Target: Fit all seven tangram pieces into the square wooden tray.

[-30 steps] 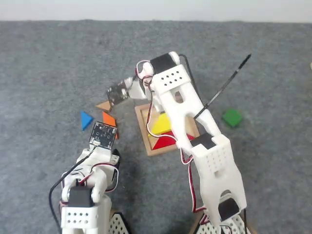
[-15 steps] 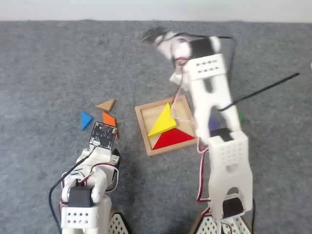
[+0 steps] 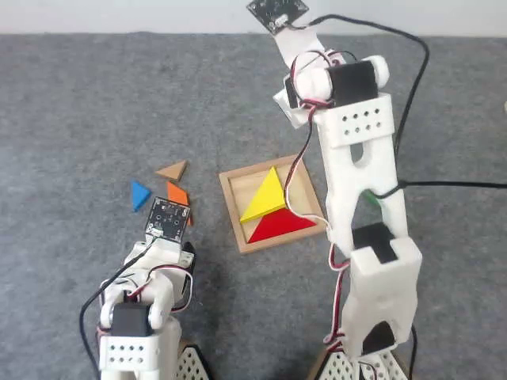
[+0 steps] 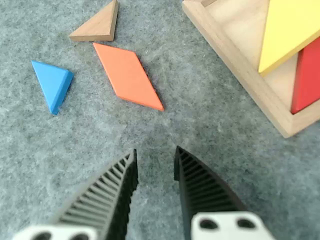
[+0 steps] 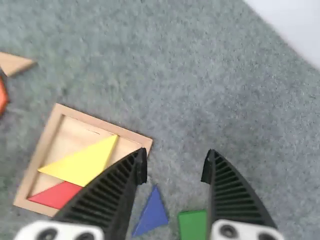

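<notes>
High view: I count one tray (image 3: 231, 212) holding two triangles, yellow triangle (image 3: 265, 198) and red triangle (image 3: 277, 226); the right arm is extended beyond it.
Left wrist view: left gripper (image 4: 155, 160) parted, empty; three pieces ahead: orange parallelogram (image 4: 127, 76), light blue triangle (image 4: 51, 82), tan triangle (image 4: 97, 27).
Right wrist view: right gripper (image 5: 175, 162) spread, empty; two pieces below: dark blue triangle (image 5: 150, 212), green square (image 5: 192, 225).

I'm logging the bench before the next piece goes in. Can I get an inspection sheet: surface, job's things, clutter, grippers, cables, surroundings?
Surface: grey mat.
Job's things: tray holds yellow triangle and red triangle; tan triangle, orange parallelogram and light blue triangle lie on one side of it, dark blue triangle and green square on the other.
Clutter: nothing seen.
Grippers: left gripper low near the orange parallelogram, fingers apart, empty; right gripper raised above the mat, fingers apart, empty.
Cables: black cable loops off the right arm; red and white wires pass over the tray.
Surroundings: white strip beyond the mat.
</notes>
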### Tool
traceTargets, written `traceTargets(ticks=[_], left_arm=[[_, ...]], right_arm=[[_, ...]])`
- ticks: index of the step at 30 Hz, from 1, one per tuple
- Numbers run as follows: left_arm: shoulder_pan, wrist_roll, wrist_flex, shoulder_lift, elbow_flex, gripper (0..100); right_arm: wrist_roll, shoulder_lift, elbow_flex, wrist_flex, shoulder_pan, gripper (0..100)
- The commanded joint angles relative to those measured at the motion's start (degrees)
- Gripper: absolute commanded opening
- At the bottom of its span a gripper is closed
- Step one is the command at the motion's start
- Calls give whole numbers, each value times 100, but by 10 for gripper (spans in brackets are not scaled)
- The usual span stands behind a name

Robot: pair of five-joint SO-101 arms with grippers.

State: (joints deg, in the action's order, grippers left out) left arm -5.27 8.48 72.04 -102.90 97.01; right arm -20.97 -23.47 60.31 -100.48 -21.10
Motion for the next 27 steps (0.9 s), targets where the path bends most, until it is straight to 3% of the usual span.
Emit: traceTargets(ticks=[1,5,10,18,21,27], left_arm=[[-26,0,26,-105,-57,118],[-26,0,26,-105,-57,118],[-26,0,26,-105,-57,118],[-26,0,26,-105,-57,118],[-26,0,26,-105,-57,118],[-26,0,26,-105,-57,118]], right_arm=[[229,664,9,-198,-31,183],[431,1349,-527,-259,84,183],[624,2879,-3349,-127,119,183],[255,6114,-8624,2914,136,186],[220,5965,-9169,3451,145,187],[202,4233,-8571,3925,119,188]])
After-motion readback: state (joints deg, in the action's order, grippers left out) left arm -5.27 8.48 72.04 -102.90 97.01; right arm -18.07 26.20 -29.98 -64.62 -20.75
